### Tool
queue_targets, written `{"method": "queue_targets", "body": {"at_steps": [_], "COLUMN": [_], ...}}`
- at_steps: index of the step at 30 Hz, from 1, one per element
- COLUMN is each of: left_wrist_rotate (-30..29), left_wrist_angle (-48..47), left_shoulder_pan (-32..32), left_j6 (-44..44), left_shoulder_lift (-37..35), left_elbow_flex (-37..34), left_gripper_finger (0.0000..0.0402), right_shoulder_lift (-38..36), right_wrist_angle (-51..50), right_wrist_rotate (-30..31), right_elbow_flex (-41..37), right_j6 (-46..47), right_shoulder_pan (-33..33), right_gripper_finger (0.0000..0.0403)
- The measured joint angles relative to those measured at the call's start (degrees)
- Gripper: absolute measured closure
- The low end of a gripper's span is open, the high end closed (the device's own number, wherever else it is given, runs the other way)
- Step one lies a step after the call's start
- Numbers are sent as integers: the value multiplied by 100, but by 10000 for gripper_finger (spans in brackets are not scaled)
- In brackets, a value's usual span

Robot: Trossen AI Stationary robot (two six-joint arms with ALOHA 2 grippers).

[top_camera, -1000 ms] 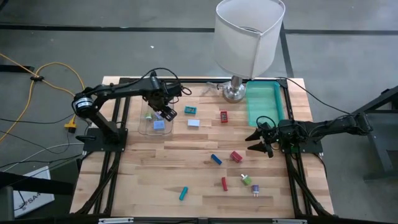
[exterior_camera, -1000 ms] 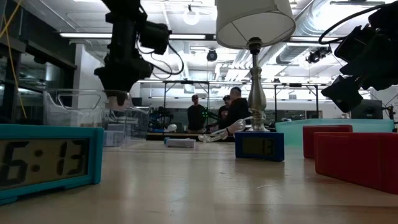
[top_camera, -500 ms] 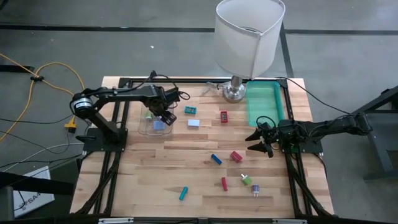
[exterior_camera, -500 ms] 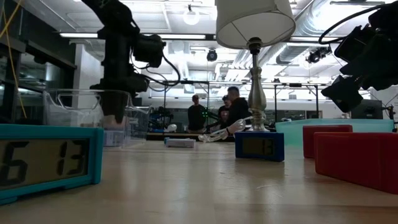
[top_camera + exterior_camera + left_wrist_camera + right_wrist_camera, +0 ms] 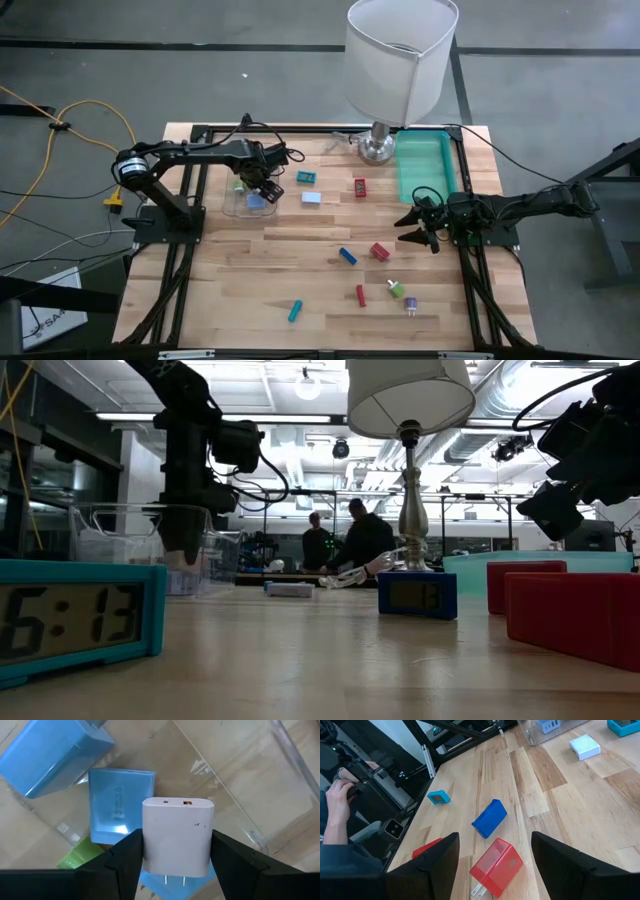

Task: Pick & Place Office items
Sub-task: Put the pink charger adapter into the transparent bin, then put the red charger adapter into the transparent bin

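Observation:
My left gripper [image 5: 256,186] reaches down into a clear container [image 5: 240,205] at the table's left and is shut on a white charger [image 5: 177,837]. Under the charger lie light blue blocks [image 5: 120,805] and a green piece [image 5: 82,857]. Loose office items lie on the wood: a teal piece [image 5: 307,177], a pale block [image 5: 311,198], red pieces [image 5: 360,187], a dark blue one [image 5: 347,256] and a green one [image 5: 397,290]. My right gripper [image 5: 412,228] waits open at the table's right edge, above the wood. My left gripper pinches the white charger by its two opposite narrow sides [image 5: 146,840], one finger on each. The fingers come from above, pointing down. The charger lies level with a broad face up, its prongs [image 5: 172,880] sticking out sideways. Whether it rests on the blue blocks below, I cannot tell.
A big white-shaded lamp [image 5: 400,60] stands at the far edge beside a teal tray [image 5: 425,165]. In the low view a teal clock [image 5: 75,615], a dark blue clock [image 5: 417,595] and a red block [image 5: 570,610] stand near. A person's hand [image 5: 337,807] shows beyond the table.
My left gripper has come down from above the clear container's rim into the container, still pointing down, with the white charger between its fingers.

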Motion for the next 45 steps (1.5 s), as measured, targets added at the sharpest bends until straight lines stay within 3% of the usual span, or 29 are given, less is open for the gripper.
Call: {"method": "queue_targets", "body": {"at_steps": [13,23,38,45], "left_wrist_rotate": [94,129,133,403], "left_wrist_angle": [2,0,-81,-213], "left_shoulder_pan": [0,0,19,221], "left_j6": [-31,42,45,60], "left_shoulder_lift": [0,2,-6,-300], "left_elbow_flex": [-4,-4,-4,-2], "left_gripper_finger": [160,104,101,101], "right_shoulder_lift": [0,0,0,0], "right_wrist_angle": [0,0,0,-2], "right_wrist_rotate": [0,-1,0,0], "right_elbow_flex": [0,0,0,0], "right_j6": [0,0,0,0], "right_shoulder_pan": [-1,-1,-1,-2], "right_gripper_finger": [167,167,167,167]}}
